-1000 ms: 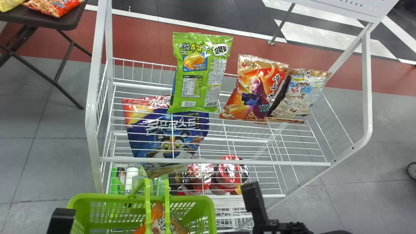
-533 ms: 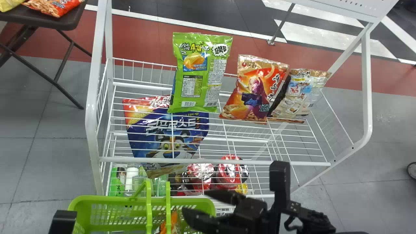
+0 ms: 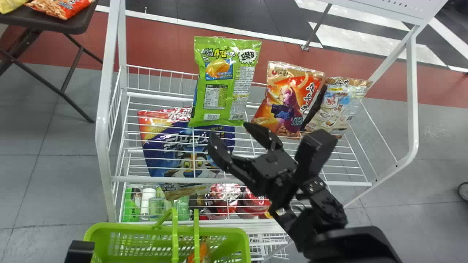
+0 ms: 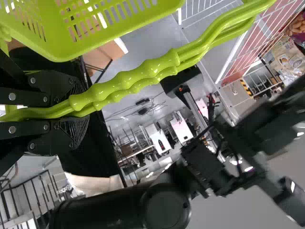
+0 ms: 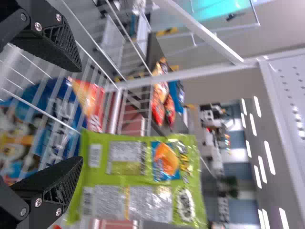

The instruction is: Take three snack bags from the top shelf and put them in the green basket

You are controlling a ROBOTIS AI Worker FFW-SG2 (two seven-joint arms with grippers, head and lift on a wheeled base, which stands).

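Dark table, upper left of the head view: bears a yellow bag and a red-and-orange packet.

Left gripper, lower left corner, beside the basket. In the left wrist view its claw is closed about the green handles, which run out between its two fingers.

White wire rack, from left of centre to the right side.

Green basket, bottom of the frame, left of centre; one orange snack bag inside, partly hidden by the handles.

Blue cereal bag, centre left, seen through the wires of the top shelf.

Green snack bag, upper centre: upright on the top shelf, printed face showing.

Right gripper, centre, over the front part of the top shelf, arm entering from lower right. Claw wide open, nothing in its hold. In the right wrist view the green bag lies just beyond the fingers; whether one touches it, cannot tell.

Red packages, lower centre, beneath the top shelf.

Orange-and-gold snack bag, right of centre, top shelf, tilted.

Tan snack bag, just beside it on the right, same shelf, likewise tilted.
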